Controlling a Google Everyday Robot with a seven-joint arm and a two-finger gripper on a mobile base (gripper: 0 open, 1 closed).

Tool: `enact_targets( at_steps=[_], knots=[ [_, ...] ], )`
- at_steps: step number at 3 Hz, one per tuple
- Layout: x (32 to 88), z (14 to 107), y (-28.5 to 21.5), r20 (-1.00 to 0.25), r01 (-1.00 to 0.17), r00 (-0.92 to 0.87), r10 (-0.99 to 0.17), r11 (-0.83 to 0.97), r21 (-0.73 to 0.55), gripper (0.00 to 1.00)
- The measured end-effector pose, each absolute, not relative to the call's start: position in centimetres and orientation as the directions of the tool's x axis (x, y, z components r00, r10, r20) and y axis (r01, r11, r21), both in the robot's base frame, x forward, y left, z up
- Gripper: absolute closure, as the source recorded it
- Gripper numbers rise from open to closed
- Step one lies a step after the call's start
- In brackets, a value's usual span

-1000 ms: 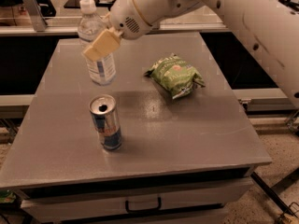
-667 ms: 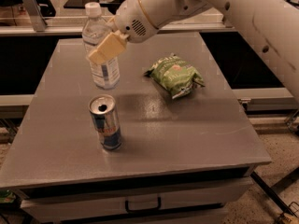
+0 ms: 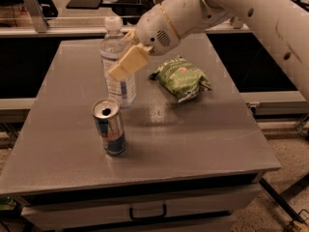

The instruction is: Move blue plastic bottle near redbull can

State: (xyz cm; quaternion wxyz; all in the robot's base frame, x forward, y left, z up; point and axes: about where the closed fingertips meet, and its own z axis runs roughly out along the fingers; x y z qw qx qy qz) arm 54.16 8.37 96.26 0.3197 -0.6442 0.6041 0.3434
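The blue plastic bottle (image 3: 114, 42), clear with a white cap and a blue-and-white label, stands upright at the left middle of the grey table (image 3: 203, 134). My gripper (image 3: 119, 66) is shut on the bottle's middle. One tan finger (image 3: 127, 62) crosses its front and the other is hidden behind it. The redbull can (image 3: 109, 127) stands upright just in front of the bottle, a short gap away. I cannot tell whether the bottle's base touches the table.
A green snack bag (image 3: 181, 79) lies to the right of the bottle. My white arm (image 3: 251, 8) reaches in from the upper right. A drawer with a handle (image 3: 147, 210) sits under the table's front edge.
The gripper has carried the bottle forward and a little to the right, closer to the can. The can and the green bag have not moved.
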Motion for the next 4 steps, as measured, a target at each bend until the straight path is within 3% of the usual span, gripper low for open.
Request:
enact_targets(
  at_steps=[2,3,4],
  knots=[
    [52.3,93.8,6.4,-0.825,-0.982,0.080,-0.559,-0.188,0.032,1.00],
    [51.6,93.0,6.1,-0.815,-0.972,0.117,-0.568,-0.234,0.023,0.82],
    [51.2,91.9,5.7,-0.808,-0.963,0.159,-0.568,-0.271,0.001,0.51]
  ],
)
